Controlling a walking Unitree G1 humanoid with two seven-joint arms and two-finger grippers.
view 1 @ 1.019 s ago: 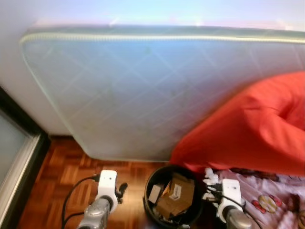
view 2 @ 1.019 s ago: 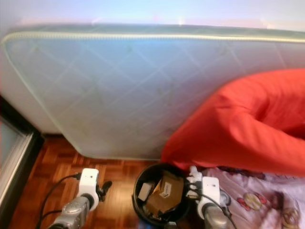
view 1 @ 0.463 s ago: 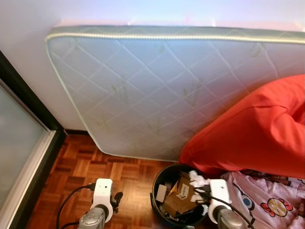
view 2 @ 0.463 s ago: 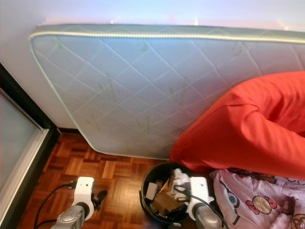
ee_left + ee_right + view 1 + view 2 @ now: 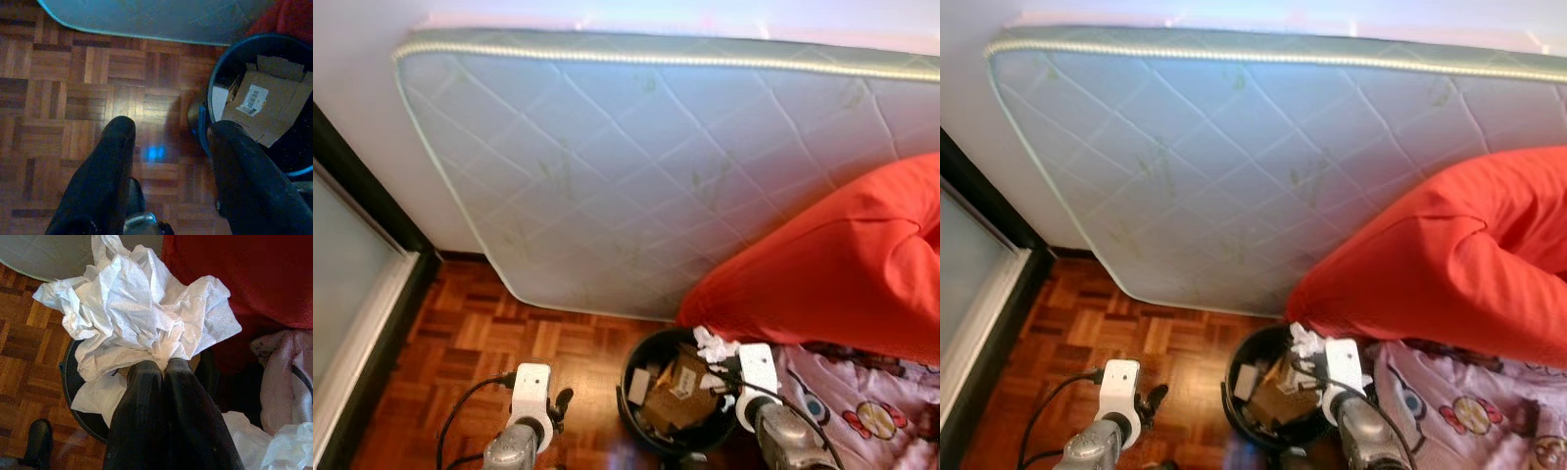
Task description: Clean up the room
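A glass door frame (image 5: 352, 294) edges the parquet floor (image 5: 460, 343) at far left, beside a quilted mattress (image 5: 636, 176) propped on edge against the wall. The left end effector (image 5: 166, 137) hovers above the floor near the bin, its two black fingers spread wide and holding nothing. A black waste bin (image 5: 631, 392) stands at the mattress's foot with flattened cardboard (image 5: 680, 392) inside. The right end effector (image 5: 164, 367), fingers pinched together, grips a crumpled white tissue (image 5: 142, 318) over the bin's rim. A red cushion (image 5: 832, 274) leans at right above patterned pink bedding (image 5: 862, 411).
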